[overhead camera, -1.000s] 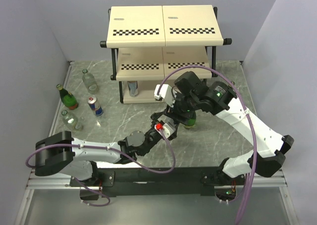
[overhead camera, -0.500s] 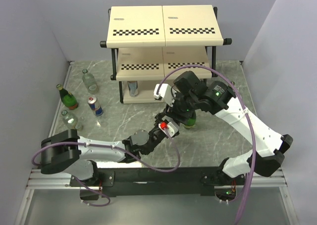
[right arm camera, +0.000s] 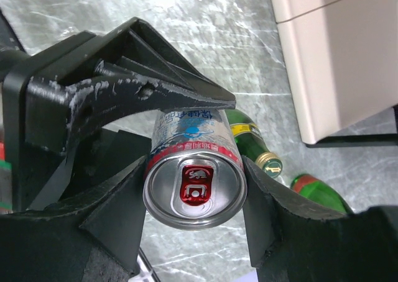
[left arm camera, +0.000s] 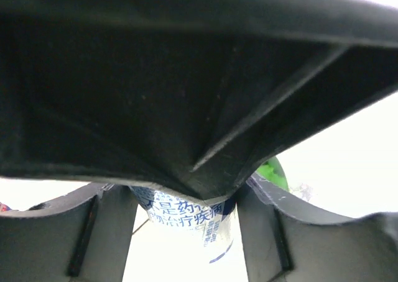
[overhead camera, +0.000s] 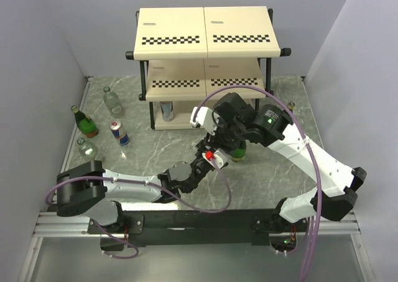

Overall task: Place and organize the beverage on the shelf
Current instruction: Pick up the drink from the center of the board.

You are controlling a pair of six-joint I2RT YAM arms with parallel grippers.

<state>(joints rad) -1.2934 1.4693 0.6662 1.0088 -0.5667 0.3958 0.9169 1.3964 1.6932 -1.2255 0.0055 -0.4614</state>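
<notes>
A silver can with a red tab and blue print hangs over the table, just in front of the shelf. My right gripper is shut on its top end, one finger on each side. My left gripper is shut on the same can lower down, and its black finger crosses the can in the right wrist view. In the top view both grippers meet at one spot and hide the can.
A green bottle stands on the table right under the grippers, with another green bottle near it. At the left stand two clear bottles, a green bottle and a can. One can stands on the shelf's bottom board.
My left gripper moved toward the far right to the can and narrowed its jaws onto it. The right gripper kept its grip and shifted slightly left.
</notes>
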